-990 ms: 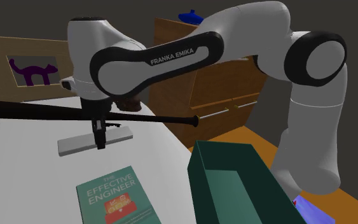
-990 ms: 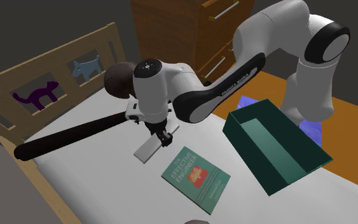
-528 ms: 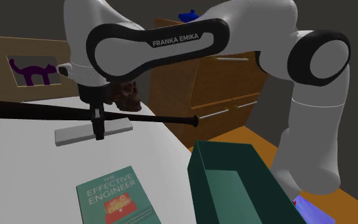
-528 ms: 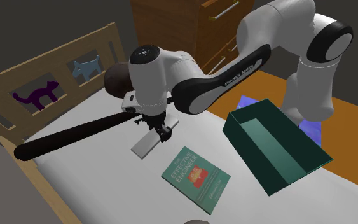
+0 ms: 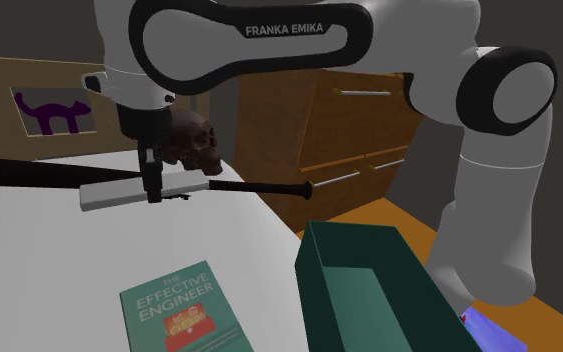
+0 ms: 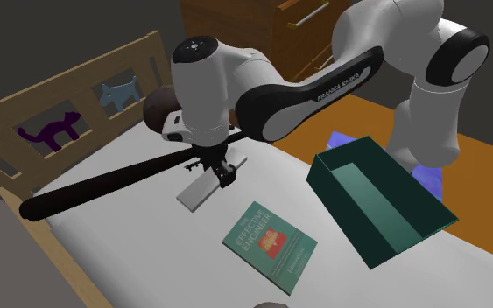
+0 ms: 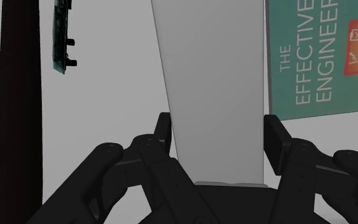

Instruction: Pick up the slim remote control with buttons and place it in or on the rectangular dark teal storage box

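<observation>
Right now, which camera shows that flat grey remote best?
The shoulder view: the remote shows nearly full length, a plain grey slab clasped mid-length by the claw. The wrist view shows its broad face between the fingers, running off the picture. The second exterior view shows it partly hidden under the claw.

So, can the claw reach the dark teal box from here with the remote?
Probably yes. The claw is shut on the grey remote. The teal box is open-topped with nothing inside, and the book beside the path lies flat, so the way looks free.
</observation>
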